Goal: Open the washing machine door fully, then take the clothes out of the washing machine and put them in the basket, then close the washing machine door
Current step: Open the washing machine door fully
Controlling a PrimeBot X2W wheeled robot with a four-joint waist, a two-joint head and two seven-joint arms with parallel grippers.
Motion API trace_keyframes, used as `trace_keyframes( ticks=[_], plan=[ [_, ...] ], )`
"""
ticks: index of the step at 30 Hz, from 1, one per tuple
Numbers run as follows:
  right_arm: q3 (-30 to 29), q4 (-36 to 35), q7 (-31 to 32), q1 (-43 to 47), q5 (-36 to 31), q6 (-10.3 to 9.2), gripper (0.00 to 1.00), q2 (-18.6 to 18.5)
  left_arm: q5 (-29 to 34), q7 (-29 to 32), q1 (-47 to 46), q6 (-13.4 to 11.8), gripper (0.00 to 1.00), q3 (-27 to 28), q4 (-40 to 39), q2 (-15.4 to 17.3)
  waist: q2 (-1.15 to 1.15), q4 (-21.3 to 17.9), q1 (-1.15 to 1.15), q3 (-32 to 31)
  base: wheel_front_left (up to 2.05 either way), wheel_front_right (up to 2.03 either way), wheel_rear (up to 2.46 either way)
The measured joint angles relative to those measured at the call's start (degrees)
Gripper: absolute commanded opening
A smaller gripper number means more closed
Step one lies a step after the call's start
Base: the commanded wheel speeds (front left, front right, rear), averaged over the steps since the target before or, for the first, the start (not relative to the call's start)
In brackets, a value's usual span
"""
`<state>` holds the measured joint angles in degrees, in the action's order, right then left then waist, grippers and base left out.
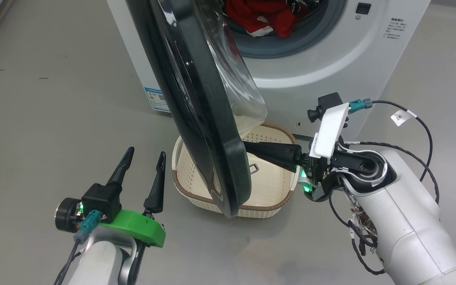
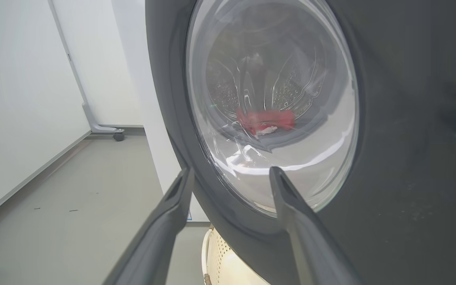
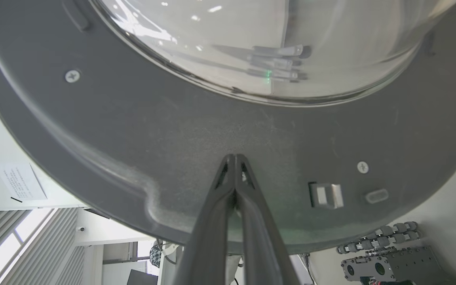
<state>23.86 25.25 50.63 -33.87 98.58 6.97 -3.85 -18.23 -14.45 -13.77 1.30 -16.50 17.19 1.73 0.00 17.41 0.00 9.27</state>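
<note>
Currently, the right gripper (image 1: pixel 247 146) has its two fingers pressed together with nothing between them. In the right wrist view the right gripper (image 3: pixel 234 156) sets its tips at the grey inner face of the washing machine door (image 3: pixel 172 138), with the latch at 4 o'clock from the tips; actual contact cannot be confirmed. The left gripper (image 1: pixel 146 152) stands wide and holds nothing, at 9 o'clock from the door's lower edge, facing the outer glass and apart from it. The washing machine door (image 1: pixel 204 99) is swung out roughly edge-on to the head view, its lower edge hanging over the basket (image 1: pixel 279 202), which sits on the floor at 6 o'clock from the drum opening. By judgement, the first step is under way but not complete: the door is open partway, not fully. The clothes (image 1: pixel 259 16) lie in the drum of the washing machine (image 1: pixel 331 71), and no garment shows in the visible part of the basket. Full opening, the transfer and the closing remain.
</note>
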Motion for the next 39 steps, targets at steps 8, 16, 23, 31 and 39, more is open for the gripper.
trace_keyframes(
  ticks=[8, 16, 23, 31, 39],
  plan=[
    [3.1, -1.6, -2.5, 1.2, 1.9, 0.0, 0.0, -0.1, -0.4, 0.0, 0.1, -0.1, 1.0, -0.3, 0.0, 0.0, 0.0, 2.4, 0.0, -0.2, 0.0, 0.0, 0.0],
    [6.3, -2.9, -4.4, 1.5, 3.9, 0.0, 0.0, -0.1, -0.4, 0.0, 0.7, -0.6, 1.0, 0.0, -0.1, 0.0, 0.0, 3.3, 0.0, -0.5, 0.0, 0.0, 0.0],
    [7.0, -3.1, -6.9, 2.1, 4.8, 0.0, 0.0, -0.1, -0.4, 0.0, 0.9, -1.1, 1.0, 0.1, -0.2, 0.0, 0.0, 3.3, 0.0, -0.7, 0.0, 0.0, 0.0],
    [5.2, -5.3, -11.0, 4.5, 8.1, 0.0, 0.0, 0.2, -0.4, 0.0, 1.4, -1.7, 1.0, 1.5, -0.4, 0.1, 0.0, 2.3, 0.0, -1.0, 0.0, 0.0, 0.0],
    [0.2, -7.0, -17.4, 8.2, 6.5, 0.0, 0.0, 0.3, -0.3, 0.0, 1.9, -2.0, 1.0, 2.7, -0.6, 0.1, 0.0, 0.8, 0.0, -1.4, 0.0, 0.0, 0.0]
  ],
)
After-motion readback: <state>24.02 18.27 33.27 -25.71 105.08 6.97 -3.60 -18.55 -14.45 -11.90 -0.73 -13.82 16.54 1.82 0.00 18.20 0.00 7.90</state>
